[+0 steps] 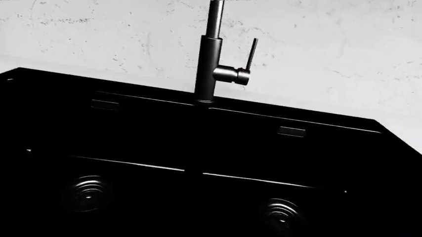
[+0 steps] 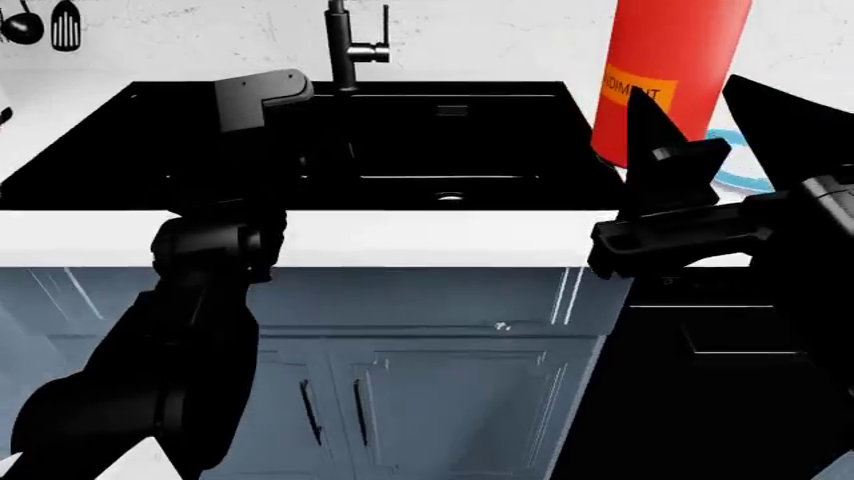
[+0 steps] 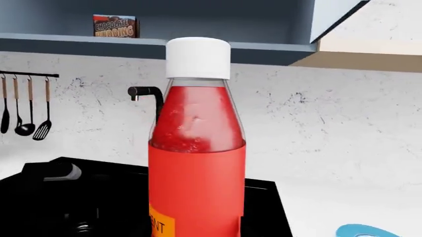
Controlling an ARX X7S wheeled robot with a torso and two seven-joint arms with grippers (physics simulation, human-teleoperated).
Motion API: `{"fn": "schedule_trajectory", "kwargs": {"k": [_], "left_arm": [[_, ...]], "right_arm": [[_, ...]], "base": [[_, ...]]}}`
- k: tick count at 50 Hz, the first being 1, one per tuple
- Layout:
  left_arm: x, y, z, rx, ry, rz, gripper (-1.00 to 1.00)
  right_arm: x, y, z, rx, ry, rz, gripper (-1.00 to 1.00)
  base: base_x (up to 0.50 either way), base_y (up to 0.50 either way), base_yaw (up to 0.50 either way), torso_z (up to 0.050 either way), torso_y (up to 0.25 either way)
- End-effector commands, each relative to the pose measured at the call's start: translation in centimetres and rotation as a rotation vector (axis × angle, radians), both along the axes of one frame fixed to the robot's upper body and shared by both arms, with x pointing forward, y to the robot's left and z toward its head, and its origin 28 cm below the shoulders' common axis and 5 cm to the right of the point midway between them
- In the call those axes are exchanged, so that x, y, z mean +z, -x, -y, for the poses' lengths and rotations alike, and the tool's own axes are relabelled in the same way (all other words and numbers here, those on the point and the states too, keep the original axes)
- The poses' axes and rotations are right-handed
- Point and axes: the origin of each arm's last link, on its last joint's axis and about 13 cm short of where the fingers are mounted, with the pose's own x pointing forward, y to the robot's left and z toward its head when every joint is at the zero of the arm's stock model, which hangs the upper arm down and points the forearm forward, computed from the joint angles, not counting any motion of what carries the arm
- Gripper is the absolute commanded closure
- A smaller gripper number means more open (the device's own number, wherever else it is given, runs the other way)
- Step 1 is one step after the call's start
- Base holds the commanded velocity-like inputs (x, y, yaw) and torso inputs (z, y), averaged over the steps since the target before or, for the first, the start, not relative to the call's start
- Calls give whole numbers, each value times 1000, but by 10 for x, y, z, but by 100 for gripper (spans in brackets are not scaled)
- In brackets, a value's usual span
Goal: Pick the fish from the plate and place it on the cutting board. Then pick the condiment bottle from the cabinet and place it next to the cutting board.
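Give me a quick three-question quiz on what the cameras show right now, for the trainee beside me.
1. True or false: in the right wrist view, the condiment bottle stands upright.
2. The bottle's cap is: A) white, B) red, C) blue.
3. How many drains show in the black sink in the left wrist view?

Key: 1 true; 2 A; 3 two.
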Motion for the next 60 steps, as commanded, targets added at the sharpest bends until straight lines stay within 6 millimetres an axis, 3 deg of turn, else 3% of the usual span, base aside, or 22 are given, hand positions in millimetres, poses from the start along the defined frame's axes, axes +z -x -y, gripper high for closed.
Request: {"fn": "schedule_trajectory", "kwargs": {"k": [1,60], "left_arm": [[0,0,0,-1,0,1,-100],[0,0,1,-13,-2,14,-100]], "right_arm": [[-3,0,1,18,6,23,100],[-6,-1,0,18,26,14,100]], "base": [[172,-500,0,0,0],[182,-500,0,0,0]]}}
